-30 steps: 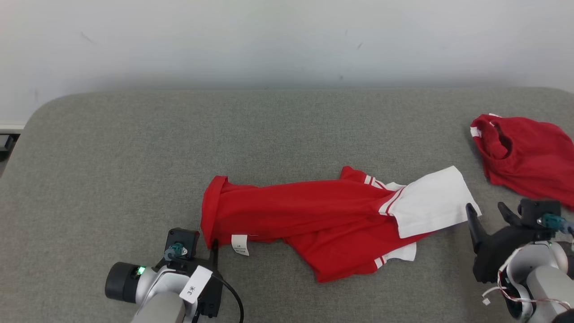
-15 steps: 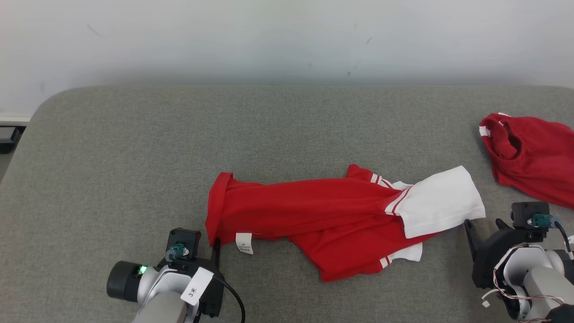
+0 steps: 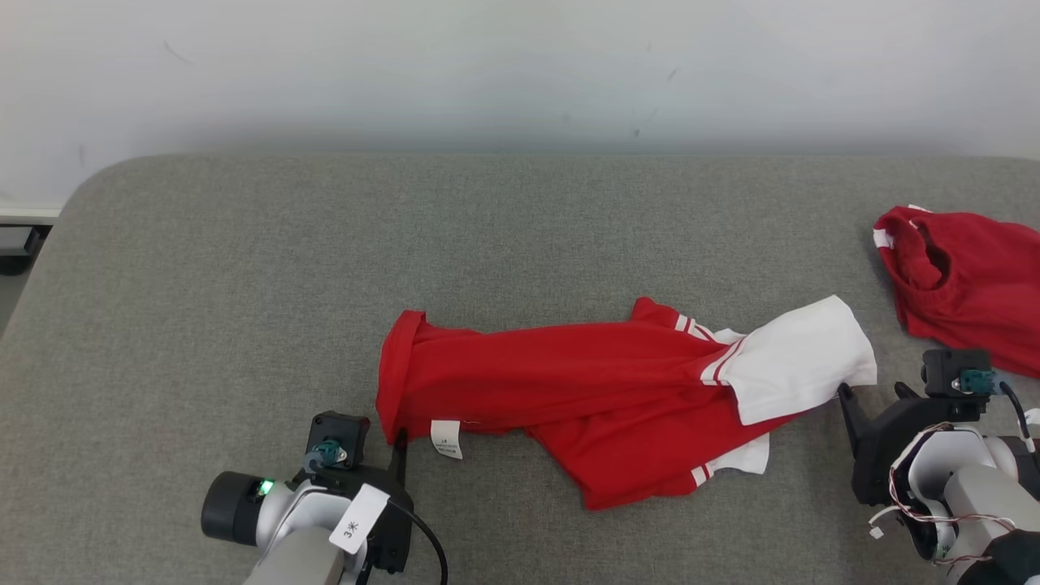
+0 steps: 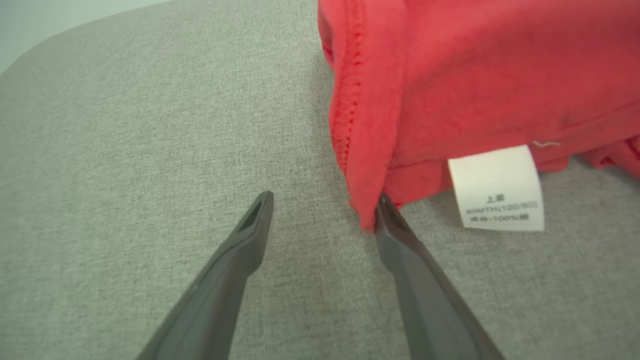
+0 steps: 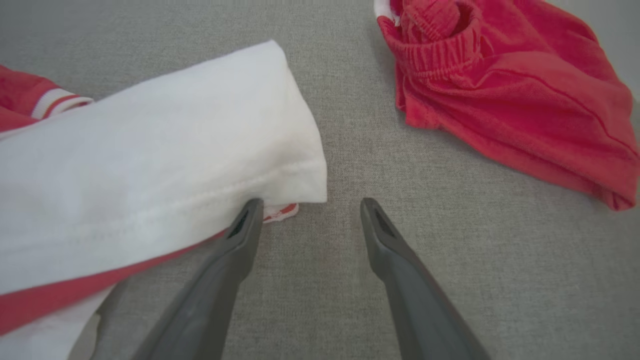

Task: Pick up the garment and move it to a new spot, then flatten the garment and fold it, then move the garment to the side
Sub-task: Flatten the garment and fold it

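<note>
**Red-and-white garment lies rumpled mid-desk**

The grey desk (image 3: 244, 268) carries the garment (image 3: 569, 382) stretched across its middle. A second red piece (image 3: 967, 276) lies apart, far right. The left jaws stand released at the garment's red hem, the right jaws released beside its white sleeve (image 3: 800, 357). A small label (image 3: 446, 439) shows near the hem.

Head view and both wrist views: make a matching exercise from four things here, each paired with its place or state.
Things:
1. care label
2. red shorts
3. white sleeve
4. left end effector

Places or states:
A. open, one finger at the red shirt's hem corner
B. at the head view's right edge, apart from the shirt
C. beside the right end effector, lying over red cloth
D. sticking out from the shirt's near edge, printed side up

Pairs: 1-D, 2-B, 3-C, 4-A
</note>
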`<state>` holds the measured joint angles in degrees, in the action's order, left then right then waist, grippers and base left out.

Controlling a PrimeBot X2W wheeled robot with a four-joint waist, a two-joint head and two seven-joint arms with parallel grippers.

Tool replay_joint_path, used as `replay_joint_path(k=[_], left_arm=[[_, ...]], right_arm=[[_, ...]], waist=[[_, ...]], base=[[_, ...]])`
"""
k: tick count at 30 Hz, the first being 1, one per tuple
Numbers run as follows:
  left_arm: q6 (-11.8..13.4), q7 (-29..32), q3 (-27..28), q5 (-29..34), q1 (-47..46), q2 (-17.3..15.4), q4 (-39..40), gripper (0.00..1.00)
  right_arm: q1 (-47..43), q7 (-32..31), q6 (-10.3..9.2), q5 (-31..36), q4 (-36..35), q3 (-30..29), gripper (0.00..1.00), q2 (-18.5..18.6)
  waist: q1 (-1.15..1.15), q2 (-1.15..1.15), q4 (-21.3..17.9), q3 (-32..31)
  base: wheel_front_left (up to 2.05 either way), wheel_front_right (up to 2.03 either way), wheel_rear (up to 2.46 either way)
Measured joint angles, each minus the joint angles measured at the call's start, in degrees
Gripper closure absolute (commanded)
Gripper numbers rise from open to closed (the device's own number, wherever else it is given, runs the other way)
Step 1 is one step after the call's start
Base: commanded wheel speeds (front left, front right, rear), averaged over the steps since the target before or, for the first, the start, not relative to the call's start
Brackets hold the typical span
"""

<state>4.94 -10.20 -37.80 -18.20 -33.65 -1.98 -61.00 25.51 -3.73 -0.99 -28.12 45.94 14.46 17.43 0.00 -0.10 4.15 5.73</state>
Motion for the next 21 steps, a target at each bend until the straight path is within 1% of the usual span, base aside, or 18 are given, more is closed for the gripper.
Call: replay_joint_path(k=[3,4,5,6,7,9,15,21], left_arm=[[-0.07,0.0,-0.23,-0.42,0.06,0.0,0.49,0.0],[-0.52,0.0,-0.25,-0.76,0.07,0.0,0.6,0.47],[-0.49,0.0,-0.31,-1.01,0.1,0.01,0.69,0.62],[-0.49,0.01,-0.4,-1.12,0.14,0.0,0.73,0.84],[-0.53,0.01,-0.46,-1.26,0.2,0.0,0.8,1.0],[-0.91,0.02,-0.71,-1.55,0.23,-0.01,1.07,1.0],[-0.92,0.08,-1.42,-2.02,0.24,0.01,1.41,1.0],[-0.91,-0.26,-0.48,-2.25,0.22,0.01,0.89,1.0]], right_arm=[[0.52,0.23,0.29,0.08,0.49,0.18,0.0,0.01],[0.81,0.29,0.51,0.08,0.65,0.27,0.25,0.01],[1.0,0.46,0.52,0.1,0.66,0.32,0.58,0.0],[1.14,0.82,0.59,0.29,0.67,0.38,0.78,0.0],[1.26,1.2,0.67,0.55,0.75,0.44,1.0,-0.01],[1.91,1.46,0.83,0.68,1.29,0.6,1.0,-0.03],[2.33,3.01,1.01,0.97,2.21,0.59,1.0,-0.05],[3.21,5.09,1.52,0.94,3.07,0.25,1.0,-0.18]], waist=[[0.0,0.0,0.05,0.13],[0.0,0.0,0.07,0.18],[0.0,0.0,0.09,0.23],[0.0,0.0,0.12,0.28],[0.0,0.0,0.14,0.34],[0.0,0.0,0.19,0.44],[0.0,0.0,0.18,0.75],[0.0,0.0,-0.19,0.41]], base=[[0.0,0.0,0.0],[0.0,0.0,0.0],[0.0,0.0,0.0],[0.0,0.0,0.0],[0.0,0.0,0.0],[0.0,0.0,0.0],[0.0,0.0,0.0],[0.0,0.0,0.0]])
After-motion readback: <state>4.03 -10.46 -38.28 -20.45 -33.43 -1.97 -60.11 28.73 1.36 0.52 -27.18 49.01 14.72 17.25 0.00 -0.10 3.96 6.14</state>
